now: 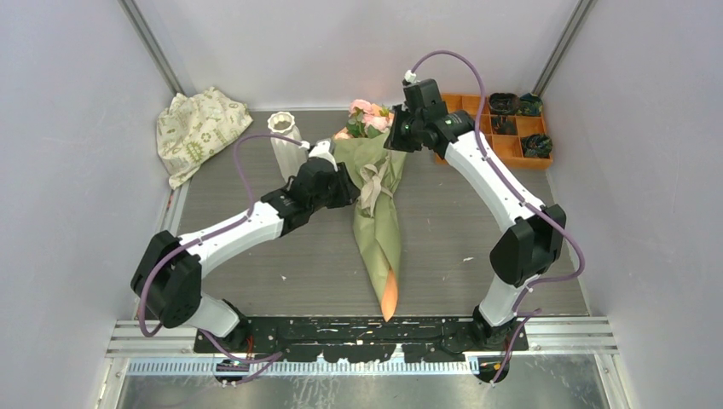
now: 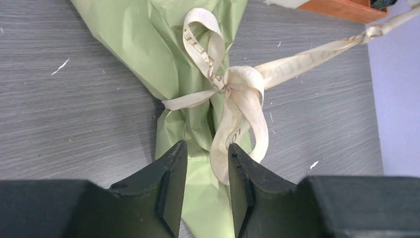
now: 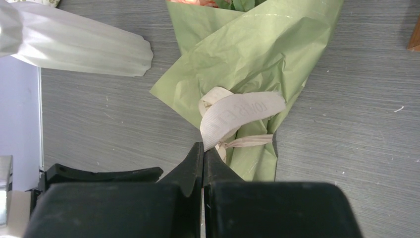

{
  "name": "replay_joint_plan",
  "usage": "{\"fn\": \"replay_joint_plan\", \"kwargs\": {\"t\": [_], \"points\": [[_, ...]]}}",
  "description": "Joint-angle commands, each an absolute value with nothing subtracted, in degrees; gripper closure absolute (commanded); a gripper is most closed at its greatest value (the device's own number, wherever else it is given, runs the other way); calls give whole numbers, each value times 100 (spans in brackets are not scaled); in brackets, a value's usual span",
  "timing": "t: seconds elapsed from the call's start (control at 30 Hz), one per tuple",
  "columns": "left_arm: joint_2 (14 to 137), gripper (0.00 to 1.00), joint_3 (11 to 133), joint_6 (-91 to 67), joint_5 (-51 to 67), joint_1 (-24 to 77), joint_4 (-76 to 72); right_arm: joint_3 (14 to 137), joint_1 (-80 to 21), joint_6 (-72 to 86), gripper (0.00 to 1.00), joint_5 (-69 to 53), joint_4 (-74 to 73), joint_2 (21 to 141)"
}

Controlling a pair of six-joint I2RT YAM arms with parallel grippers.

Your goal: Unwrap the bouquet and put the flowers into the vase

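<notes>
- Bouquet (image 1: 379, 213) lies flat mid-table, blooms far, cone tip at the near edge.
- Left gripper (image 2: 207, 163): jaws part open at a ribbon (image 2: 237, 84) loop (nothing clamped).
- Right gripper (image 3: 203, 148): pinched on the taut ribbon tail.
- Vase (image 1: 284, 141) stands just beside the left arm; bare table (image 1: 460, 230) lies right of the cone.

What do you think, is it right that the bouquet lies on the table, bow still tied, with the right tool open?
No: the right tool is shut on the ribbon, as the right wrist view shows. The bouquet lies on the table, bow still tied.
</notes>
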State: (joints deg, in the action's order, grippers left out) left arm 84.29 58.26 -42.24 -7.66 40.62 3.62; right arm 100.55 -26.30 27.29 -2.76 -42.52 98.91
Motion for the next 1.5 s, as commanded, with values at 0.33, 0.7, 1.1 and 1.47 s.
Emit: {"fn": "replay_joint_plan", "kwargs": {"t": [0.33, 0.7, 1.1, 1.47], "points": [[7474, 62, 5897, -4152, -1520, 4406, 857, 10460, -2662, 2706, 99, -326, -4079, 10127], [8828, 63, 6594, -4000, -1318, 4804, 572, 10486, -2661, 2714, 99, -334, -4061, 10152], [9499, 65, 7136, -3902, -1330, 4898, 563, 10433, -2663, 2681, 99, -426, -4071, 10028], [9733, 66, 7309, -3812, -1474, 4948, 618, 10431, -2677, 2750, 99, -598, -4000, 10010]]}}
